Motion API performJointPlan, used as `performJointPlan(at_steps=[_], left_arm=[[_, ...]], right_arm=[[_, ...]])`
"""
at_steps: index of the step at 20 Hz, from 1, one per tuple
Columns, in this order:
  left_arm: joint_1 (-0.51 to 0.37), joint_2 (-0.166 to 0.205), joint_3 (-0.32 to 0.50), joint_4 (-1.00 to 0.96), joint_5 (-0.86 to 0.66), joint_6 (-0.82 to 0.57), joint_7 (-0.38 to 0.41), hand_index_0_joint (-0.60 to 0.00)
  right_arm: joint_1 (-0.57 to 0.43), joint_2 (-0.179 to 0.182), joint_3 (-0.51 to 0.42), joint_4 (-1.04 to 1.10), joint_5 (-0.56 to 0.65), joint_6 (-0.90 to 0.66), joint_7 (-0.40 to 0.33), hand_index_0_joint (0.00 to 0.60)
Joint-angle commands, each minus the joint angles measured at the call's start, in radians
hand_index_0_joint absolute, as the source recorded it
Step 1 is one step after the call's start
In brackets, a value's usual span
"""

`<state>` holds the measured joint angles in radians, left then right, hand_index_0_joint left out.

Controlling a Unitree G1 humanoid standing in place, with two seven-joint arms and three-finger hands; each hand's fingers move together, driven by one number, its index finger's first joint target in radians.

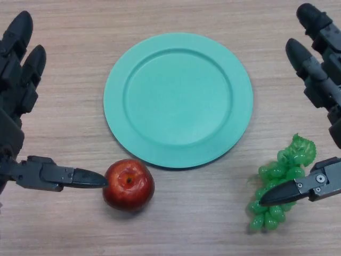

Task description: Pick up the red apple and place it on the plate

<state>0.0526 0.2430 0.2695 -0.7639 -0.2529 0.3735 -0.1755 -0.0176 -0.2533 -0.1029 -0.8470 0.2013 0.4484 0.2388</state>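
Note:
A red apple (128, 184) rests on the wooden table just below the lower left rim of a round green plate (178, 100). The plate holds nothing. My left hand (16, 101) is at the left edge with its fingers straight and spread. Its thumb (64, 176) reaches right and its tip is in the air above the apple's left side. My right hand (319, 80) is at the right edge, open, with its thumb over a bunch of green grapes (279, 184).
The green grapes lie on the table at the lower right, below the plate's right side. The table is light wood.

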Motion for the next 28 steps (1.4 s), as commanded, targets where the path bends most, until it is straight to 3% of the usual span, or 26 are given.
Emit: performJointPlan(at_steps=[1,5,7,10,12,15,20,28], left_arm=[[-0.005,0.021,0.074,-0.045,-0.047,-0.141,-0.011,0.0],[-0.012,0.035,0.103,-0.024,-0.063,-0.151,-0.022,0.0],[-0.005,0.026,0.08,-0.023,-0.039,-0.165,-0.019,0.0],[0.045,-0.017,0.009,0.005,0.028,-0.255,-0.033,0.0],[0.107,-0.044,-0.072,0.086,0.124,-0.398,-0.045,0.0],[0.178,-0.052,-0.182,0.242,0.254,-0.622,0.026,0.0],[0.16,-0.052,-0.258,0.533,0.391,-0.888,0.202,0.0],[0.094,-0.044,-0.323,0.659,0.382,-0.819,0.173,0.0]], right_arm=[[-0.028,-0.015,-0.021,-0.046,0.039,-0.113,0.004,0.0],[-0.044,-0.02,-0.032,-0.054,0.051,-0.101,0.003,0.0],[-0.041,-0.02,-0.028,-0.044,0.045,-0.113,0.004,0.0],[-0.036,-0.019,-0.036,-0.039,0.052,-0.115,0.003,0.0],[-0.03,-0.017,-0.043,-0.047,0.063,-0.115,-0.008,0.0],[-0.019,-0.016,-0.052,-0.038,0.064,-0.133,-0.013,0.0],[-0.009,-0.016,-0.059,-0.058,0.057,-0.132,-0.01,0.0],[-0.006,-0.019,-0.077,-0.046,0.057,-0.143,-0.012,0.0]])
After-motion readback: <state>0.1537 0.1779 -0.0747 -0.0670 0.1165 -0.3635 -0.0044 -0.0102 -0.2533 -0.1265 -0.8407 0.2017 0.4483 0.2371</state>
